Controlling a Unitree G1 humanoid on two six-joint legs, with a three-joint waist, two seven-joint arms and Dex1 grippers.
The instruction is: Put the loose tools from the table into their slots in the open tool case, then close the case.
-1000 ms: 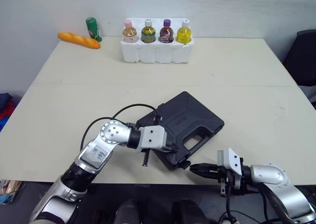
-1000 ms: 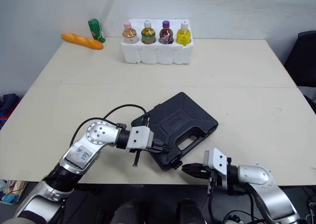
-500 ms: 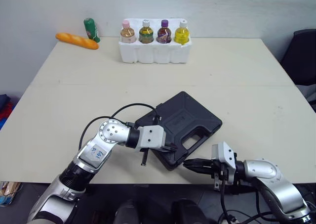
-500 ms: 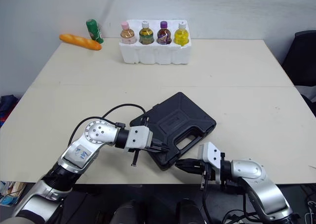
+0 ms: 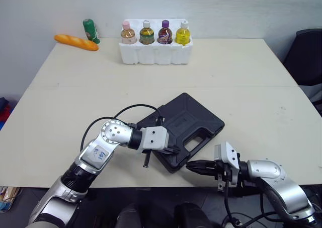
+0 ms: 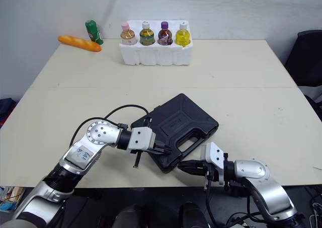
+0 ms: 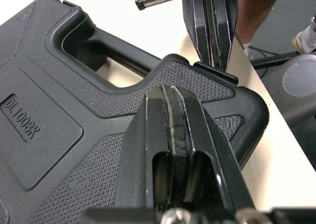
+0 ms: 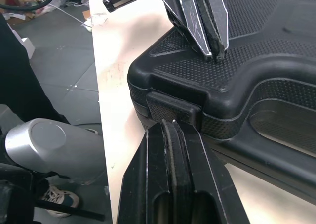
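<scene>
The black tool case (image 5: 188,125) lies closed on the table near the front edge, its handle toward the right. My left gripper (image 5: 177,150) is shut, and its tips press down on the lid by the front corner (image 7: 173,93). My right gripper (image 5: 190,164) is also shut with nothing in it. It comes in from beyond the table's edge, and its tips (image 8: 170,127) touch the small latch (image 8: 173,108) on the case's front wall. The two grippers' tips stand close together at that corner. No loose tools lie on the table.
A white foam tray (image 5: 155,54) with several drink bottles stands at the back. A baguette (image 5: 77,42) and a green bottle (image 5: 91,30) lie at the back left. A black chair (image 5: 304,57) stands to the right. The case sits close to the table's front edge (image 5: 151,185).
My right gripper has moved left along the table's front edge, up to the case's latch. The left gripper has stayed on the lid. The camera shifted slightly.
</scene>
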